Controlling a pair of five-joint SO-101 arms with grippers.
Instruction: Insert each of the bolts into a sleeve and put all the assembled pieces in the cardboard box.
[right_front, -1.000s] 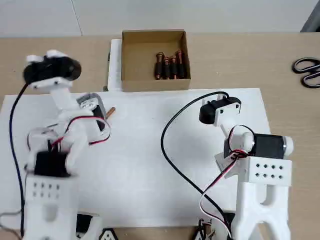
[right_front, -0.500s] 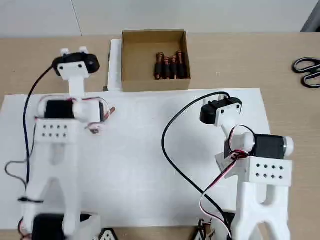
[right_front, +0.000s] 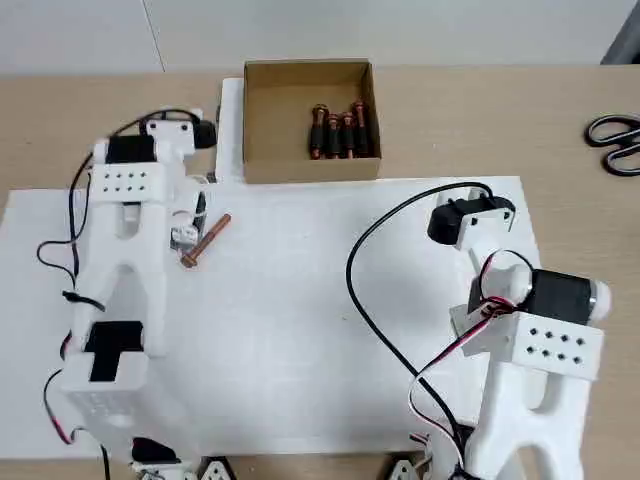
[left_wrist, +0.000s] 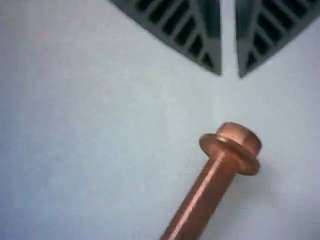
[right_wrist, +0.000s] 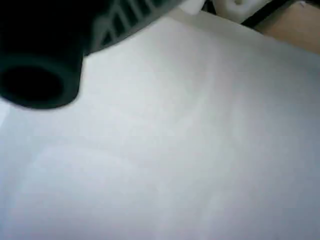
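Copper-coloured bolt (right_front: 206, 240) is seen lying on the white sheet (right_front: 300, 330) covering the tabletop (right_front: 450, 120), near the front left corner of the cardboard box (right_front: 310, 168), where several assembled pieces (right_front: 340, 130) are kept. Since a second ago the left arm (right_front: 125, 250) has been stretched forward. Its left pincer (left_wrist: 228, 71), barely parted and holding nothing, is poised just beside the bolt head. The right arm (right_front: 530, 350) has been shifted slightly outward. Whether the right pincer (right_front: 462, 225) is open cannot be told.

Wooden table (right_front: 450, 110) with a white sheet (right_front: 280, 330) and scissors (right_front: 625, 143).
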